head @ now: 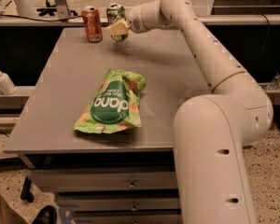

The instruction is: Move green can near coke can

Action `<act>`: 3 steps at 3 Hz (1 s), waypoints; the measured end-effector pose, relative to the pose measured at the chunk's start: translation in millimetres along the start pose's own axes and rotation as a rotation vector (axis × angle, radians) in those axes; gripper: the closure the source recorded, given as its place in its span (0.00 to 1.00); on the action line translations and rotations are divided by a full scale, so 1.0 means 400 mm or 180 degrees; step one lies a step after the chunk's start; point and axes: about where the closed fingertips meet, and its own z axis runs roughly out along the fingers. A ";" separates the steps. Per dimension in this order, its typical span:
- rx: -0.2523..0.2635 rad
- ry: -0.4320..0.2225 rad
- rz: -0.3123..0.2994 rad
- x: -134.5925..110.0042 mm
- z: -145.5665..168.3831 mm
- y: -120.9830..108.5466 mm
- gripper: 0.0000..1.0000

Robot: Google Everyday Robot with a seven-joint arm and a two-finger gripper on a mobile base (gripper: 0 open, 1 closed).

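The coke can (92, 24), red-orange with a silver top, stands upright near the far left edge of the grey table (168, 69). The green can (115, 16), green and silver, is upright just to its right, with a small gap between them. My gripper (116, 28) reaches in from the right and is shut on the green can; its pale finger (115, 29) covers the can's lower front. I cannot tell whether the can's base rests on the table.
A flat green "dang" snack bag (111, 104) lies in the middle of the table. My arm (203, 45) stretches over the table's right side. A white dispenser bottle (2, 80) stands on a ledge to the left. Drawers (130, 185) sit under the table's front edge.
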 end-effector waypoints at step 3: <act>-0.0149 0.0106 0.0061 0.003 0.057 0.032 0.59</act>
